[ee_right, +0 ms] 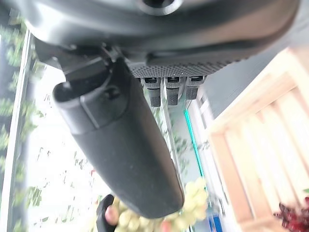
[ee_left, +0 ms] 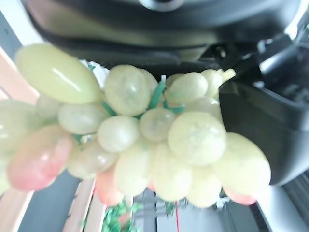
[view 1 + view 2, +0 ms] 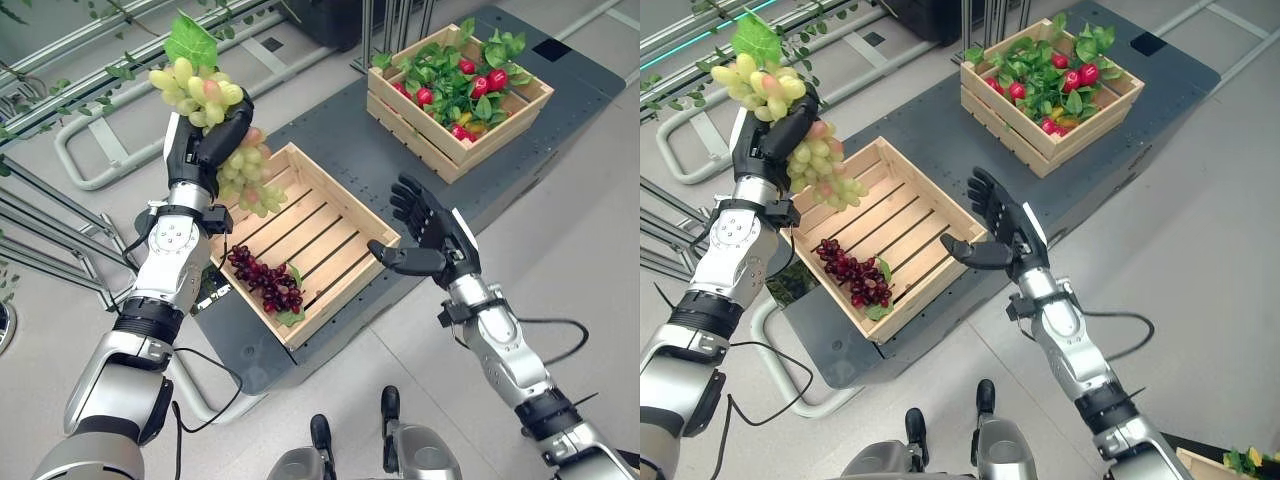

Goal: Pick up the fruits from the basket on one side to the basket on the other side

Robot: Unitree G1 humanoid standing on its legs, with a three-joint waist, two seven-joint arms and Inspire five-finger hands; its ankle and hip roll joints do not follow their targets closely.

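- The step in hand looks like the carry: the left hand (image 3: 205, 140) has its fingers curled round a bunch of green grapes (image 3: 215, 120) and holds it up in the air, over the far left corner of the near crate (image 3: 345, 215)
- A bunch of dark grapes (image 3: 265, 280) lies in that crate, near its front left edge
- The far crate (image 3: 520, 105) holds red fruits and leaves
- Where the green grapes go next, I cannot tell
- The right hand (image 3: 430, 240) has spread fingers, holds nothing, and hangs by the near crate's right corner
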